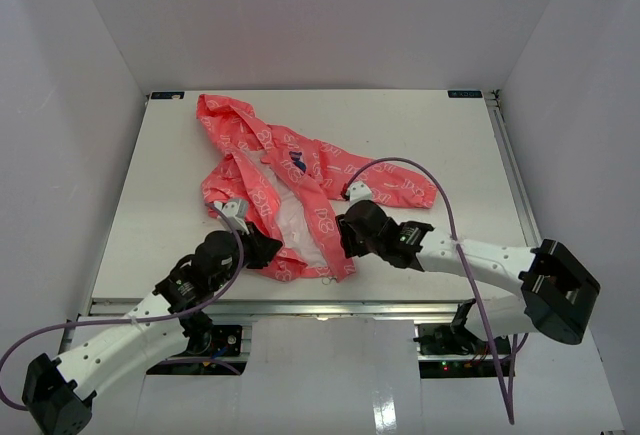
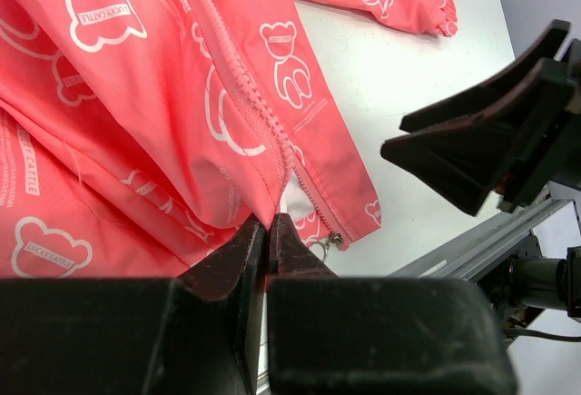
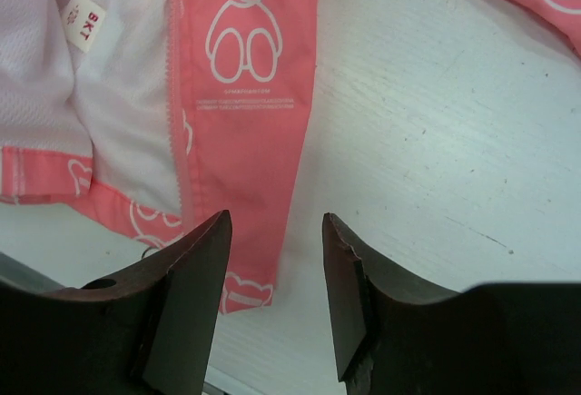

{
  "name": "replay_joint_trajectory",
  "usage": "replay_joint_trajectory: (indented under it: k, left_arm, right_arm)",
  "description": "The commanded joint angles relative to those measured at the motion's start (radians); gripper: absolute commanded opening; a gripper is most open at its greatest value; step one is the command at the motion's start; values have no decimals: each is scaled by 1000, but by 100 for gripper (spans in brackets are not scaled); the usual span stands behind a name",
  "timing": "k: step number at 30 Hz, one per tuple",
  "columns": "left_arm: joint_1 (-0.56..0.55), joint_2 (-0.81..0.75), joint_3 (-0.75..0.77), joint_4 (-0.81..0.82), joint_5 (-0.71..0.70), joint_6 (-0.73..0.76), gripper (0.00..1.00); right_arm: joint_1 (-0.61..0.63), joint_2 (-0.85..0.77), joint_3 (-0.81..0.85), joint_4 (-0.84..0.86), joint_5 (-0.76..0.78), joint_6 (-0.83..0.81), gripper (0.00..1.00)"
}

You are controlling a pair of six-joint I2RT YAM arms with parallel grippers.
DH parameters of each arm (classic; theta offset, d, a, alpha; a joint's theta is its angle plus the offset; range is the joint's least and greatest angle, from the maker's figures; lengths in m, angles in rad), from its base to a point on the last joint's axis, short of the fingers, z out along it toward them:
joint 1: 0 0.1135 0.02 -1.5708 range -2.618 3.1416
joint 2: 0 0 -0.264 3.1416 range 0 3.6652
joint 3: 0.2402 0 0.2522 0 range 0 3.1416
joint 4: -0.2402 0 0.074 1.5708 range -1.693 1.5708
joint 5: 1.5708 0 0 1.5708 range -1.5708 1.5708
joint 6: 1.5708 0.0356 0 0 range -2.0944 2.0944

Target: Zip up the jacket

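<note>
So, left gripper point(image 2: 269, 236) is clamped on the jacket point(image 2: 136, 95) at lower centre; right gripper point(image 3: 277, 291), half open, should grab the other flap point(image 3: 259, 141) squarely.

From my console: the jacket point(image 1: 255, 145) is thin matt coral cloth with smooth white print and paler mesh lining point(image 3: 118, 113); the table point(image 1: 450, 135) is matt white, faintly scuffed; the fingers point(image 3: 195, 286) of the right gripper point(image 3: 275, 222) look dull, dark, worn.

I see a white table point(image 1: 450, 135) that is enclosed by plain pale walls point(image 1: 320, 15) at the back, left and right. A metal rail point(image 1: 300, 307) runs along its near edge, a second rail point(image 1: 508, 165) along its right side. The light is soft and even; the tabletop has some small dark specks.
</note>
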Motion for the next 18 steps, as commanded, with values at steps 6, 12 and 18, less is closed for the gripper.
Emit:
replay_joint_trajectory:
  k: [6,12,18]
  left_arm:
    - [-1,-21,-10,6,-13,15,0]
    - [0,-3,-4,1,-17,17,0]
    - [-1,-11,-5,-2,-23,16,0]
  right_arm:
    - [88,-38,-54,-57,-53,-86,50]
    - [108,-10,-42,-61,-63,-103,51]
    - [153,56,-10,-51,-49,-109,51]
